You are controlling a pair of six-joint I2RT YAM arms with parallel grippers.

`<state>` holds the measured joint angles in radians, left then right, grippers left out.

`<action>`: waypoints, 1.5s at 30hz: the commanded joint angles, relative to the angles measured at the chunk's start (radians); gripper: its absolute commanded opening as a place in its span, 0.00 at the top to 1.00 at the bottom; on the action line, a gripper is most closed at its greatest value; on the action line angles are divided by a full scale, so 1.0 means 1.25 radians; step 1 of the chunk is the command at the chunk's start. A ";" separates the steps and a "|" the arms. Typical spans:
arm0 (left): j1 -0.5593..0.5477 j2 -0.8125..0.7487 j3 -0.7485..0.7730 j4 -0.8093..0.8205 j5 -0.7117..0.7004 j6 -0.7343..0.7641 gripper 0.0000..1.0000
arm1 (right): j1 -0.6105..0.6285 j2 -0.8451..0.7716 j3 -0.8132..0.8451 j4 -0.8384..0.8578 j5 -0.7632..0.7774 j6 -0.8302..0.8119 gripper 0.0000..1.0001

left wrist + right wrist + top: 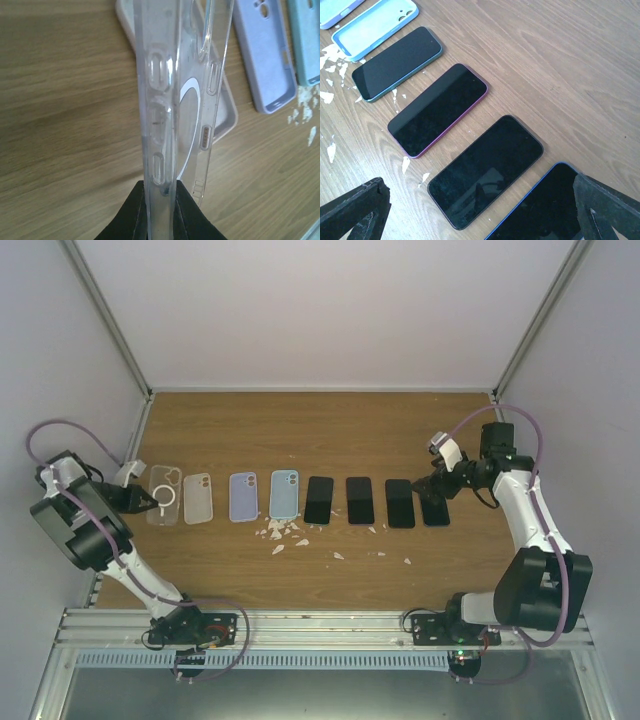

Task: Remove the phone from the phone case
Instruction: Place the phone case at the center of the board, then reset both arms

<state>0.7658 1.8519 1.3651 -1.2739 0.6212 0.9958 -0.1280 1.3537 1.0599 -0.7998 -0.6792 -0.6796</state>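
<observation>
Wooden table [300,575]: empty clear case [162,100] in left claw [160,205], phones [437,109] apart.

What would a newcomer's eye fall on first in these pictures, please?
A row of cases and bare phones, screens dark, crosses the wooden table. At its left end the left gripper is shut on the edge of the clear case; at the right end the right gripper hangs open over the last phone.

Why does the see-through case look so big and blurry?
Left wrist view: the clear case sits right by the lens, pinched in the left gripper, so it looms soft. Right wrist view: the dark-edged phone shows a faint pale reflection. Top view: even light, soft shadows.
</observation>
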 commanded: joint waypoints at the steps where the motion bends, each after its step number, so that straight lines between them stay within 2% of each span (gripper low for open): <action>1: 0.006 0.046 0.021 0.062 -0.056 -0.049 1.00 | 0.009 0.002 -0.013 0.013 -0.012 0.013 0.00; 4: 0.005 0.076 0.031 0.087 -0.083 -0.077 1.00 | 0.011 0.003 -0.020 0.015 -0.011 0.015 0.00; 13: -0.006 0.122 0.029 0.180 -0.155 -0.154 0.90 | 0.011 0.008 -0.030 0.021 -0.010 0.015 0.00; 18: -0.014 0.132 0.028 0.218 -0.163 -0.184 0.76 | 0.011 0.007 -0.037 0.024 -0.010 0.014 0.00; 20: -0.018 0.128 0.029 0.230 -0.167 -0.193 0.65 | 0.010 0.005 -0.039 0.023 -0.009 0.012 0.00; 24: -0.025 0.103 0.022 0.245 -0.167 -0.202 0.31 | 0.011 -0.004 -0.045 0.024 -0.003 0.011 0.00; 28: -0.034 0.040 0.015 0.248 -0.162 -0.201 0.02 | 0.010 -0.016 -0.043 0.025 -0.003 0.016 0.01; 33: -0.072 -0.038 0.048 0.210 -0.142 -0.201 0.01 | 0.011 -0.026 -0.020 0.023 -0.012 0.028 0.00; 37: -0.137 -0.072 0.142 0.160 -0.132 -0.230 0.01 | 0.011 -0.033 0.012 0.020 -0.014 0.042 0.00; 41: -0.234 -0.091 0.242 0.116 -0.119 -0.282 0.01 | 0.011 -0.045 0.047 0.024 -0.012 0.060 0.00; 45: -0.363 -0.134 0.293 0.158 -0.147 -0.352 0.01 | 0.010 -0.051 0.083 0.037 -0.012 0.088 0.00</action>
<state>0.4381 1.7641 1.6718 -1.0782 0.4362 0.6548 -0.1234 1.3136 1.1065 -0.7841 -0.6796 -0.6147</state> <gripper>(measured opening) 0.990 0.995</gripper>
